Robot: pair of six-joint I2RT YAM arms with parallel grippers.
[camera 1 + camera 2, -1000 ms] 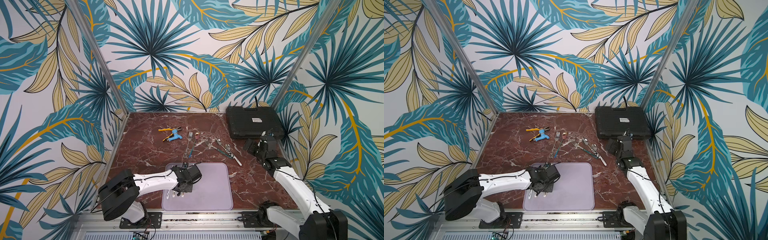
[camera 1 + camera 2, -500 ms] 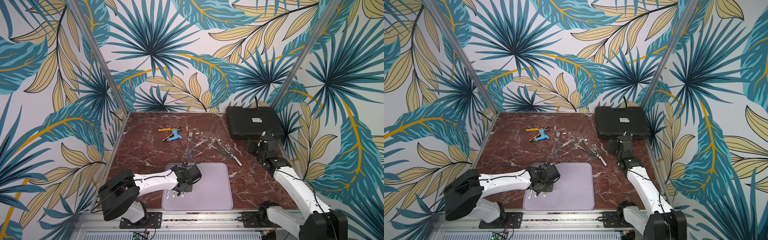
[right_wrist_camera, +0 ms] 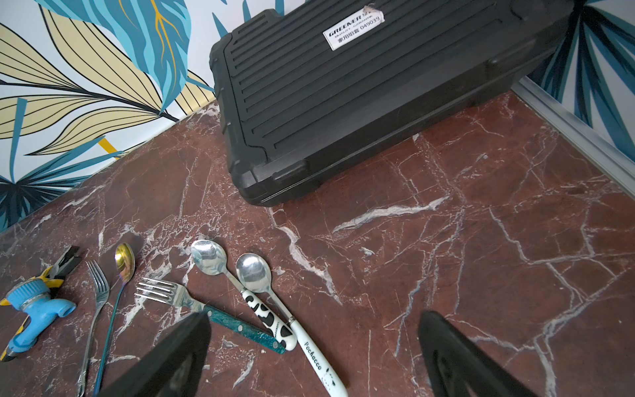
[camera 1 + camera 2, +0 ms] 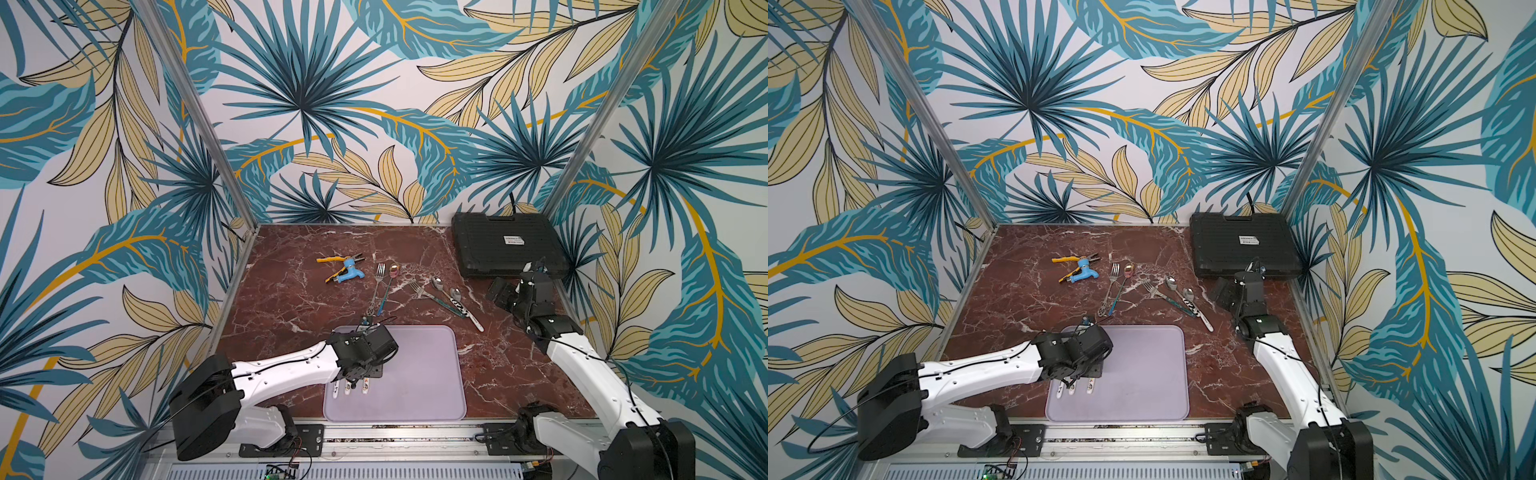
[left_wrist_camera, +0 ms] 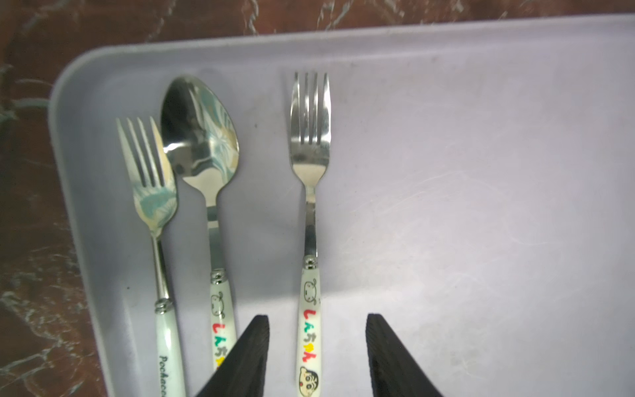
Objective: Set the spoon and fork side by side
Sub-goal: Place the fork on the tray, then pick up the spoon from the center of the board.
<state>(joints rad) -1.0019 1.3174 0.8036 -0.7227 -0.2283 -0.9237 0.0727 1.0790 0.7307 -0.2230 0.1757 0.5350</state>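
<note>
On the lilac tray (image 5: 481, 206) three pieces lie parallel near its left rim: a Pochacco-handled fork (image 5: 151, 178), a spoon (image 5: 201, 137) with a cartoon handle, and a fork (image 5: 311, 137) with a matching cartoon handle a little apart from the spoon. My left gripper (image 5: 316, 315) is open astride that fork's handle, both fingers off it. In both top views it hovers low over the tray's near-left part (image 4: 365, 365) (image 4: 1088, 370), with three white handle ends showing below it. My right gripper (image 3: 314, 316) stands wide open and empty above the marble, by the black case.
Loose on the marble lie a plain fork (image 4: 380, 274), a gold-bowled spoon (image 4: 392, 270), a green-handled fork (image 4: 432, 293) and two spoons (image 4: 438, 283) (image 4: 456, 294). Yellow pliers and a blue tap (image 4: 347, 268) lie further left. A black case (image 4: 507, 245) fills the back right corner.
My left gripper's jaws have spread apart, letting go of the cartoon-handled fork, which now lies on the tray. The right arm has stayed put.
</note>
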